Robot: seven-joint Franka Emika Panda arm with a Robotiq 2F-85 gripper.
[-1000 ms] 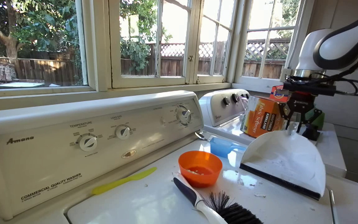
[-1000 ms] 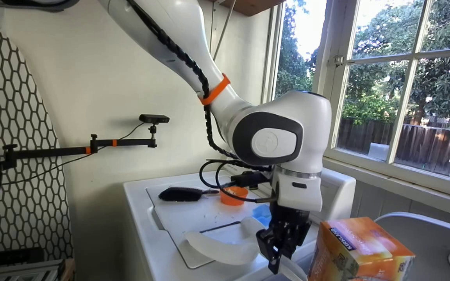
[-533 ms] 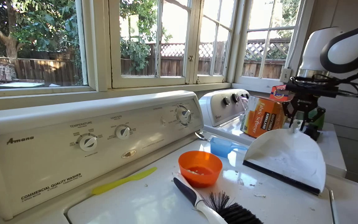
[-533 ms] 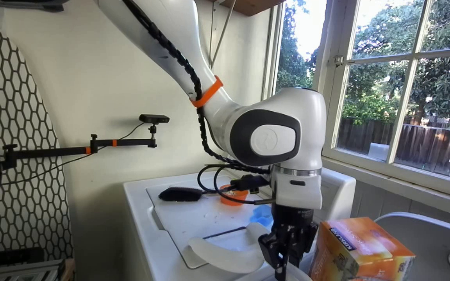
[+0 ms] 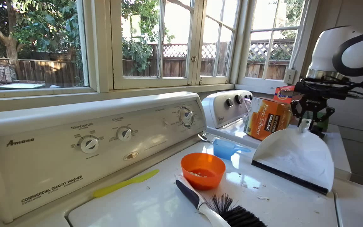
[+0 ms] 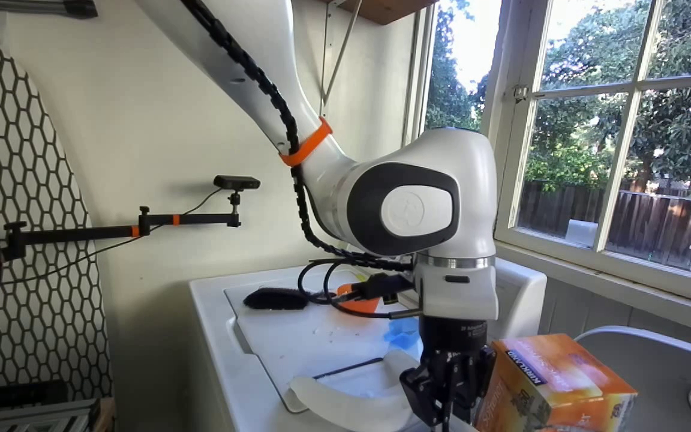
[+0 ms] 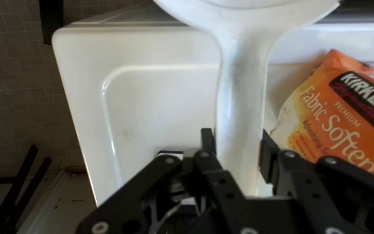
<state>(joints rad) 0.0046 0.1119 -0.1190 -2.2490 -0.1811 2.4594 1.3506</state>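
Dustpan [image 5: 293, 157], ahead of the fingers [image 7: 208, 141] closed against both sides of its handle [image 7: 241, 104], has shifted with them away from the bowl [image 5: 205, 182] over the last second, suggesting a secure grip.

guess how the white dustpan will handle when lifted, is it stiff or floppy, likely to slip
The white dustpan is probably stiff: it shows no sag with the claw gripping only the handle. It may twist, since its broad end juts out well beyond that grip. The smooth handle could also slip between the fingers.
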